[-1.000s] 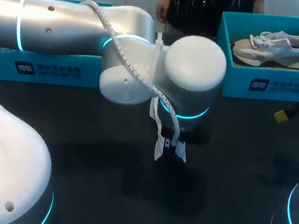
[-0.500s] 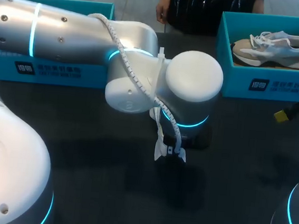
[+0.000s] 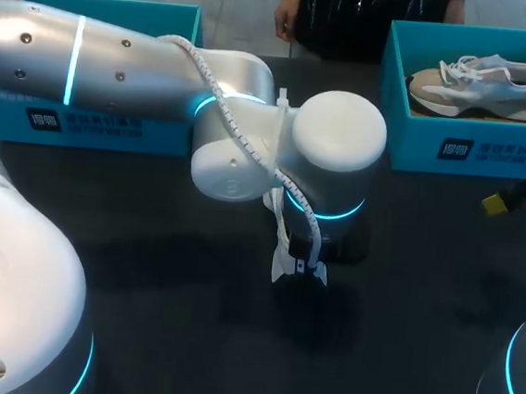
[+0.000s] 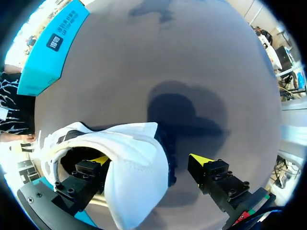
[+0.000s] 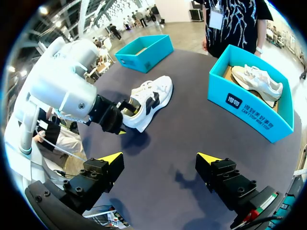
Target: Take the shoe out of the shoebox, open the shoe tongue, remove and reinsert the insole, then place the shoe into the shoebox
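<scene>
Between left fingers (image 4: 201,160), white shoe (image 4: 134,163)

The head camera is looking down on the table (image 3: 184,338) from behind. The left wrist camera is sitting close against the white shoe (image 4: 134,163); the right is viewing it from farther off.

Our left arm (image 3: 136,64) comes in from the left, elbow bent, with its wrist (image 3: 337,158) pointing straight down at mid-reach. Left gripper (image 4: 151,160): we hold the fingers spread apart. Right gripper (image 5: 160,160): off to our right side, raised, fingers also wide apart.
</scene>
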